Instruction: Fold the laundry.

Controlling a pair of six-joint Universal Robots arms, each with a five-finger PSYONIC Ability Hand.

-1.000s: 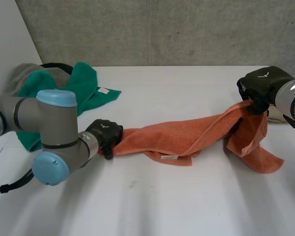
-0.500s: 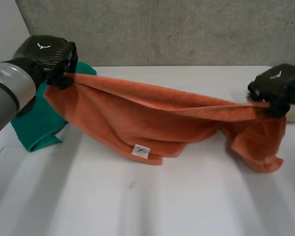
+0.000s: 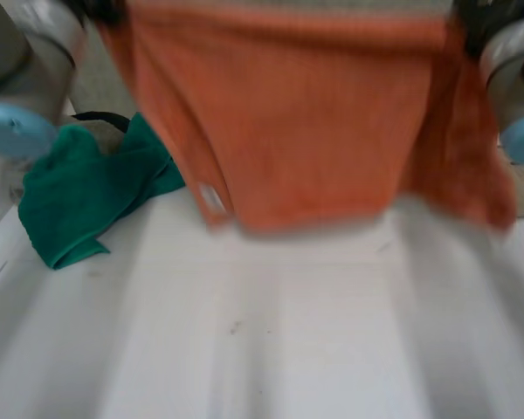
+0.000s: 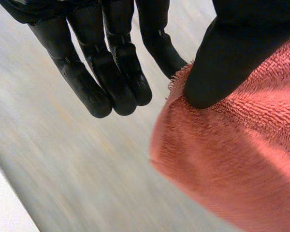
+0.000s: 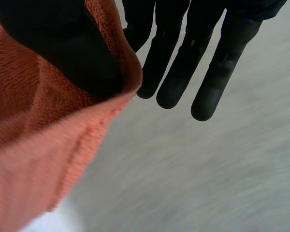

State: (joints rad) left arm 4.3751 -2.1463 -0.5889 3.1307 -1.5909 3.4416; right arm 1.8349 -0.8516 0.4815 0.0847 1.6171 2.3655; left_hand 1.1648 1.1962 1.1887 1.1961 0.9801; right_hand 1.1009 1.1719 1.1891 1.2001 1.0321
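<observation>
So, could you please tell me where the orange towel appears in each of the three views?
Head view: the orange towel hangs spread wide above the table, near the green cloth.
Left wrist view: its corner is pinched by the thumb of the left hand.
Right wrist view: its other corner is pinched by the thumb of the right hand.
Shared landmark: the towel's top edge, running from hand to hand.

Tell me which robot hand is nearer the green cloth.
Left. The left robot hand pinches a corner of the orange towel, raised above the green cloth; the right robot hand pinches the opposite corner, across the towel.
</observation>
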